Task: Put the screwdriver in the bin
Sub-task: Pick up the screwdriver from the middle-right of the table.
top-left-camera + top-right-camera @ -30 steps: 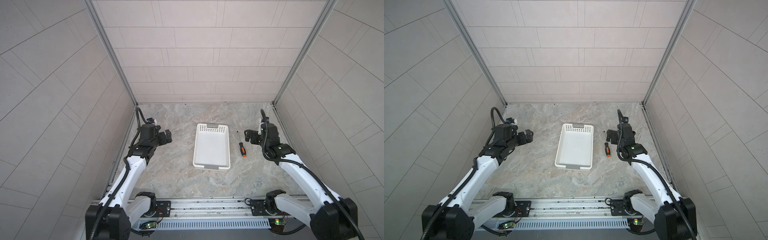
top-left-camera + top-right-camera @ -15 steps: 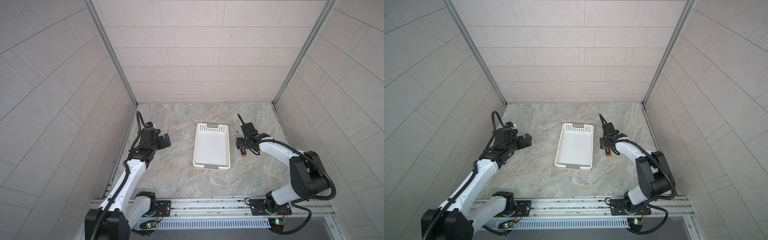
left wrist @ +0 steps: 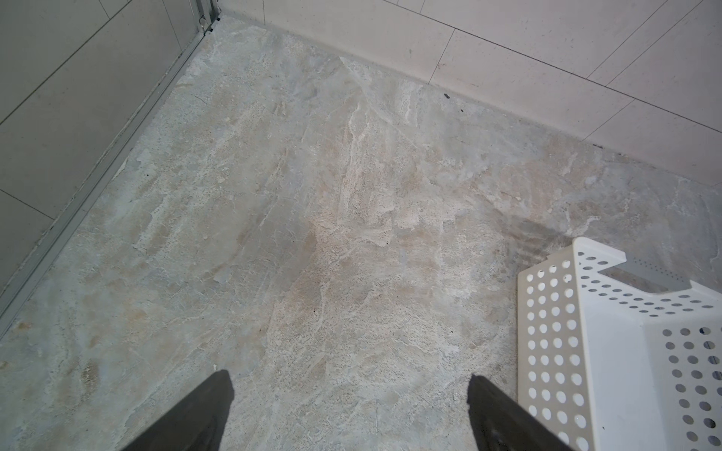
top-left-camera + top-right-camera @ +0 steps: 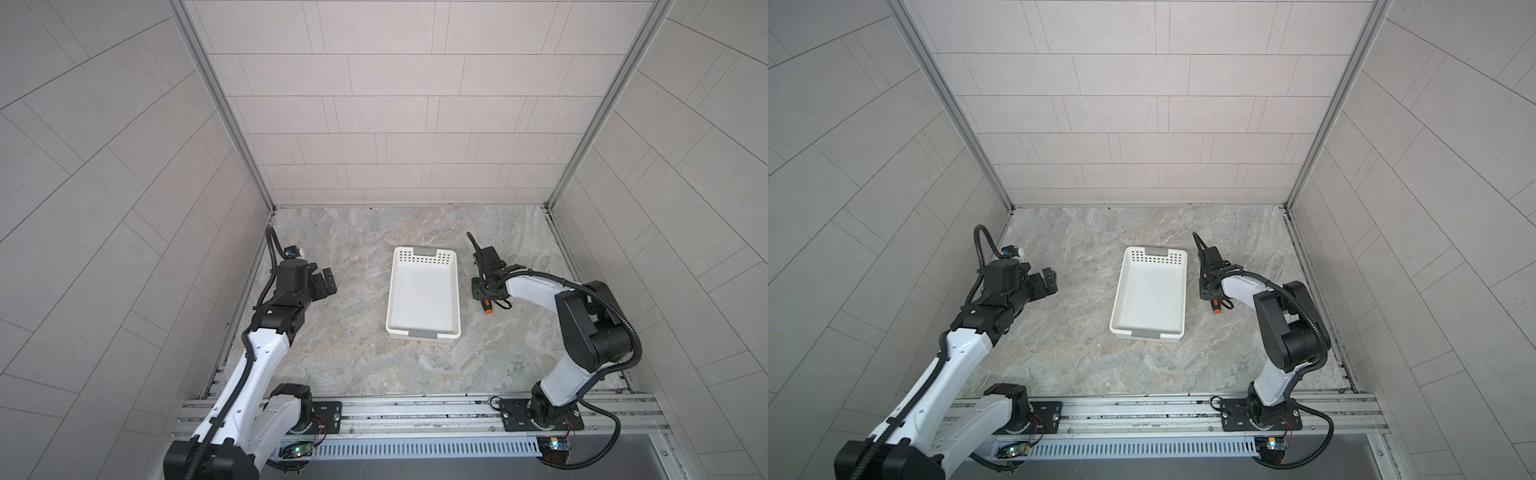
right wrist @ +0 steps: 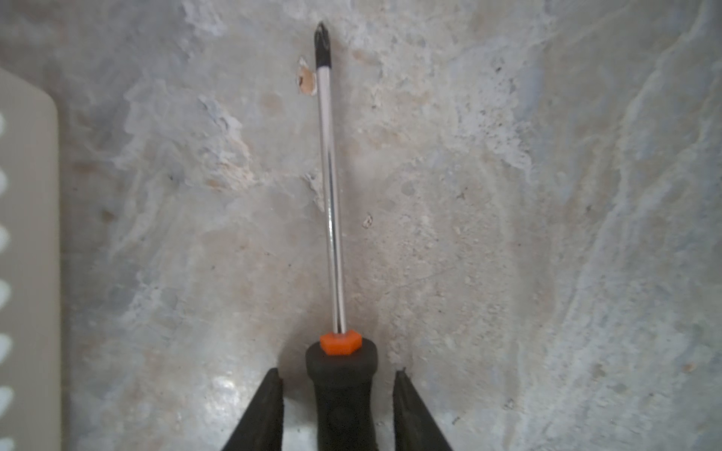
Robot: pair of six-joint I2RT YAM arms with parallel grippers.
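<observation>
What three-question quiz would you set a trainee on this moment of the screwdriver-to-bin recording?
1. True or false: the screwdriver already lies inside the bin.
2. The right gripper has its jaws: A) over the bin; B) either side of the screwdriver's handle, with small gaps showing; C) shut on nothing.
3. Fill in: between the fingers of the left gripper there is only bare ____.
Key: 1 false, it lies on the tabletop beside the bin; 2 B; 3 tabletop.
</observation>
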